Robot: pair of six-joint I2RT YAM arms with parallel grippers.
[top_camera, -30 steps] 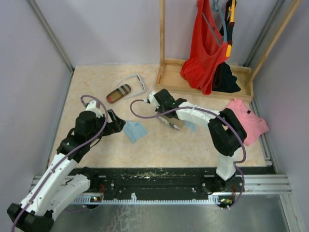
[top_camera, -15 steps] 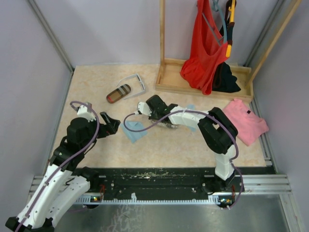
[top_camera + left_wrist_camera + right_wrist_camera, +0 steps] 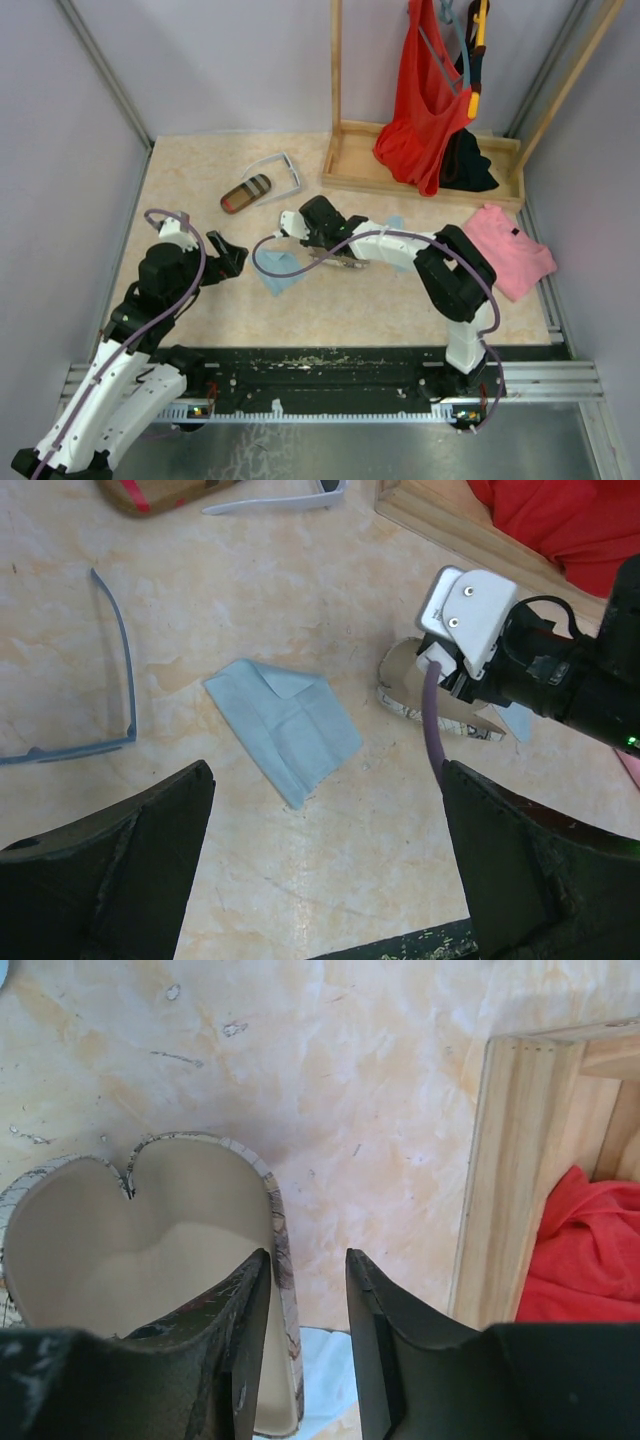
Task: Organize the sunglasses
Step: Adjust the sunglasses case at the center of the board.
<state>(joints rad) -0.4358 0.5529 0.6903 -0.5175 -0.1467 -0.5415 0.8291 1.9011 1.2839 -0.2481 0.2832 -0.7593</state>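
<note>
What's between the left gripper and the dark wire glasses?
Nothing visible. The left gripper hangs open over the table; the glasses lie uncovered beside one finger, and the cloth lies apart from them.

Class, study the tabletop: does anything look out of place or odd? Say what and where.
The grey-patterned case lies open and empty at the right gripper, while both sunglasses lie loose outside it: the white pair beside the brown-striped case, the thin-framed pair near the blue cloth.
</note>
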